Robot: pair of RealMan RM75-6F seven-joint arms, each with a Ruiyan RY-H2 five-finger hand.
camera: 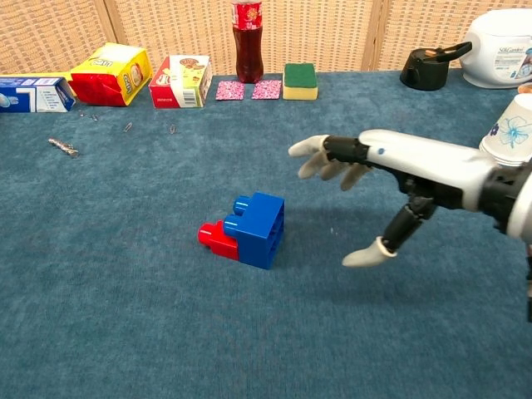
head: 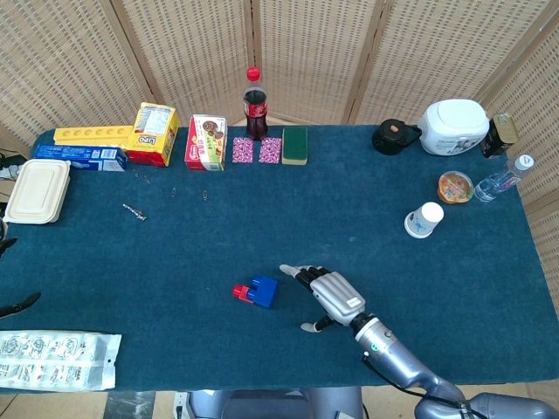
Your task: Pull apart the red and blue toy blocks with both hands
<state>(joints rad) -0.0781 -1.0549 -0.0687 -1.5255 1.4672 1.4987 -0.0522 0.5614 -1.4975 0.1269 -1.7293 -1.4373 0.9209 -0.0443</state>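
The joined blocks lie on the blue cloth near the table's front middle: a blue block (head: 262, 291) (camera: 260, 227) with a smaller red block (head: 240, 292) (camera: 215, 237) stuck to its left side. My right hand (head: 327, 294) (camera: 366, 179) hovers just right of them, fingers spread, thumb hanging down, holding nothing and not touching them. At the left edge of the head view only dark fingertips (head: 19, 303) of my left hand show; how they stand is unclear.
A cola bottle (head: 254, 103), snack boxes (head: 207, 141), sponge (head: 294, 145) and patterned pads line the far edge. A paper cup (head: 424, 219), bowl (head: 455, 186), water bottle and white pot (head: 453, 126) sit right. A lidded container (head: 37, 190) and plastic packet (head: 54, 359) lie left.
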